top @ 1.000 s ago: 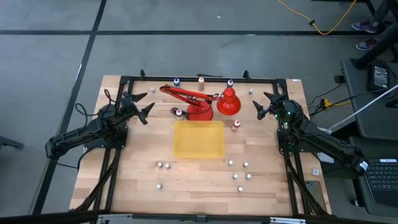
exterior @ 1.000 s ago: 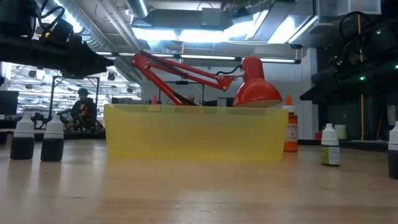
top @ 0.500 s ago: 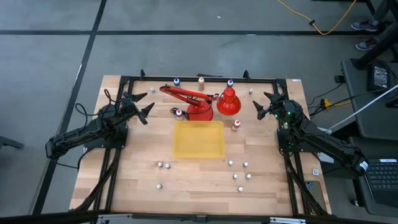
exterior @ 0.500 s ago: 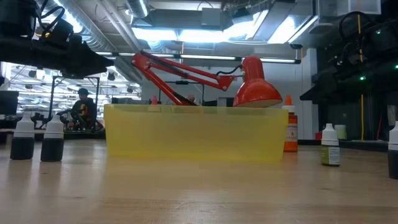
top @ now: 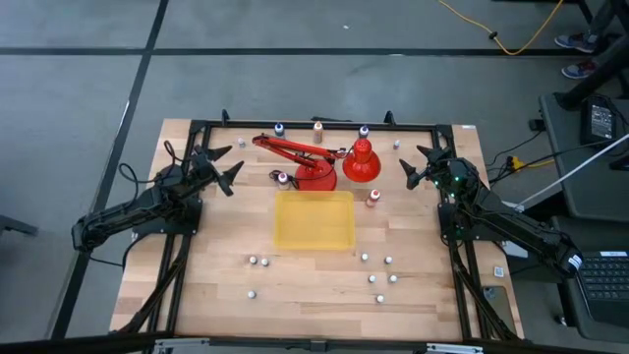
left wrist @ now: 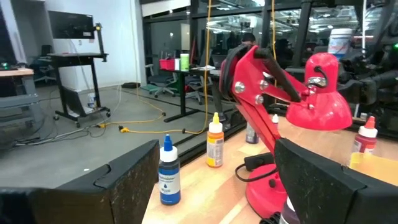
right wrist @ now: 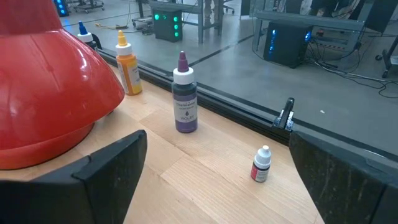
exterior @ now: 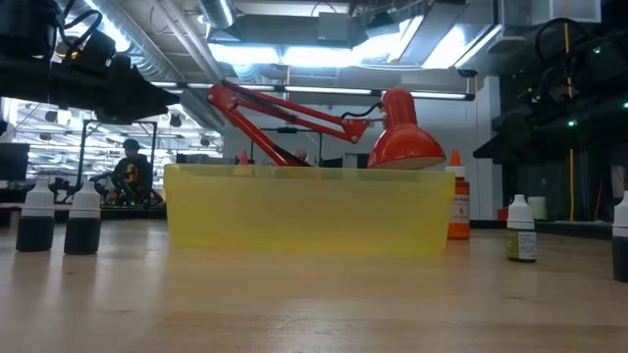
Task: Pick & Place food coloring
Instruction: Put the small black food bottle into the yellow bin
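Table front: pale wooden table (top: 314,305); a scatter of tiny white-capped food coloring bottles (top: 378,280) stands on the near boards, some left of centre, more to the right.
Low view, near edge: two dark-filled small bottles (exterior: 59,224) stand side by side at one end; a greenish small bottle (exterior: 520,230) stands at the other end.
Centre: yellow tray (top: 314,219), shallow and translucent, nothing seen inside it.
Beside the tray: an orange-red bottle (top: 372,198) just off its far right corner; a purple-capped bottle (top: 283,178) near its far left corner.
Behind the tray: red desk lamp (top: 319,162), its base and folded arm to the left, its shade to the right.
Far edge: a blue bottle (left wrist: 168,173), an orange bottle (left wrist: 214,145) and a purple bottle (right wrist: 185,104) stand upright in a spaced row; one tiny white bottle (right wrist: 261,165) stands nearer the right corner.
Left gripper (top: 228,177): raised at the table's left side, fingers spread, holding nothing.
Right gripper (top: 414,175): raised at the right side, fingers wide apart, holding nothing.
Frame: black rails (top: 324,126) run round the table.
Room beyond: grey floor, a yellow cable (top: 511,39), desks and screens; a seated person (exterior: 128,175) far back.
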Robot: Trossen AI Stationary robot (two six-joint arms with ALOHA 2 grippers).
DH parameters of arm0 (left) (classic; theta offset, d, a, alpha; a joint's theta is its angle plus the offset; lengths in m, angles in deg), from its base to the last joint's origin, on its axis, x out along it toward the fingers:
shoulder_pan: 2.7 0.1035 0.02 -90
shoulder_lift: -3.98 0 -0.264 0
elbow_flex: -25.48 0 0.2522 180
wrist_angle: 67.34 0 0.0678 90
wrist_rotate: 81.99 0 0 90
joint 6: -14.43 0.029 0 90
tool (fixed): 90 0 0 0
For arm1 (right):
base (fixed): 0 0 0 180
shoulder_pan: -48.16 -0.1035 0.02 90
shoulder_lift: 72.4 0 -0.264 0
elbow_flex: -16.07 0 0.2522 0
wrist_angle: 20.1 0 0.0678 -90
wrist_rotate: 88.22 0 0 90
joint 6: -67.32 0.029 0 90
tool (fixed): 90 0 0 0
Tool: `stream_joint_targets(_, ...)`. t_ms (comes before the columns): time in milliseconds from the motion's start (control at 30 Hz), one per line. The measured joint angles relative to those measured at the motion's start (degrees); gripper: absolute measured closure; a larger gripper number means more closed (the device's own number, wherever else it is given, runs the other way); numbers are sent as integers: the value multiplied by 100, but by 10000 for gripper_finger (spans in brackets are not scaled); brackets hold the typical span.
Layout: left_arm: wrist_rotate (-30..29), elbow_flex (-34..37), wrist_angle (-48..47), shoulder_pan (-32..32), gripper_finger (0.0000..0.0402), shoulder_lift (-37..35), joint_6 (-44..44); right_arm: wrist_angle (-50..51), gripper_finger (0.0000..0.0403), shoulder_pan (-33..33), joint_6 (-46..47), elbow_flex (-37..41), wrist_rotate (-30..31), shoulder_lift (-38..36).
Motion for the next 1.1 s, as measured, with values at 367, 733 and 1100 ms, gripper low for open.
stream_joint_targets(367, 200, 0, -3, -4, 90, 0, -1554, 0, 10, 0, 1, 2, -1, 0)
stream_joint_targets(733, 195, 0, -4, -4, 90, 0, -2871, -1, 10, 0, 90, 2, -2, 1)
stream_joint_targets(1100, 193, 0, -2, -4, 90, 0, -3235, -3, 10, 1, 1544, 2, -2, 1)
